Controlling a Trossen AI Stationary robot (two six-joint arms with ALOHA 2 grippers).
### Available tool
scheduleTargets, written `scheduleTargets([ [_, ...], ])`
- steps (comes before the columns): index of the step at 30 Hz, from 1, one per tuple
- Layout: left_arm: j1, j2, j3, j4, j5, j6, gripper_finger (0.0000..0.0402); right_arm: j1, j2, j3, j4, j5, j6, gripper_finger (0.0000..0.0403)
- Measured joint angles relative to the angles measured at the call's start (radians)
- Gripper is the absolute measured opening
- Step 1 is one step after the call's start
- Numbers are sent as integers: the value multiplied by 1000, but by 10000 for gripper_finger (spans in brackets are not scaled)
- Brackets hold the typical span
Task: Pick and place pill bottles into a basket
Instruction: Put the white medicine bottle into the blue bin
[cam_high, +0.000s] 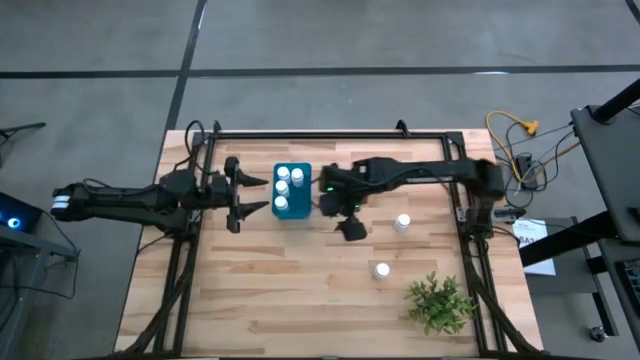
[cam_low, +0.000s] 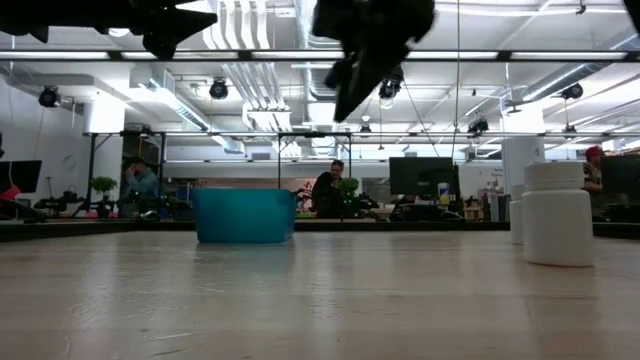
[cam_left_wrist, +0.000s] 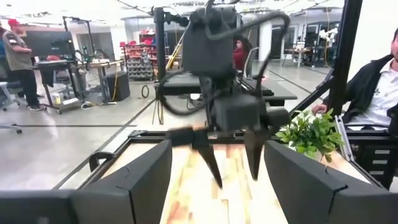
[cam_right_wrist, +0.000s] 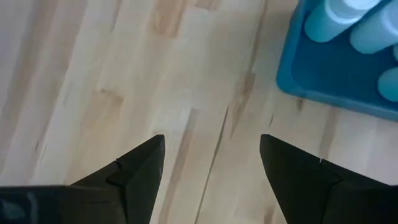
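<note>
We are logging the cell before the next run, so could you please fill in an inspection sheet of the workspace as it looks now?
Surface: light wooden slatted table top, inside a black frame.
Job's things: small blue rectangular plastic basket with four small white capped pill bottles inside; two more bottles stand on the table, and.
Clutter: green leafy plant at the table's corner.
Grippers: left gripper open, empty, beside the basket; right gripper open, empty, above bare wood on the basket's other side.
Cables: yellow and dark leads beyond the table's edge.
Surroundings: people at desks, monitors.
</note>
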Motion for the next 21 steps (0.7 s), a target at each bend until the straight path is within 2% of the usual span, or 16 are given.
scheduleTargets([
  [6,0,36,-11,69,2,1,238,0,-223,-241,36,6,-45,254],
  [10,0,52,-11,91,2,1,238,0,-342,-386,70,63,-85,254],
  [15,0,52,-11,90,2,9,238,0,-446,-557,146,110,-121,254],
  [21,0,56,-11,90,2,8,238,0,-528,-698,185,143,-148,254],
])
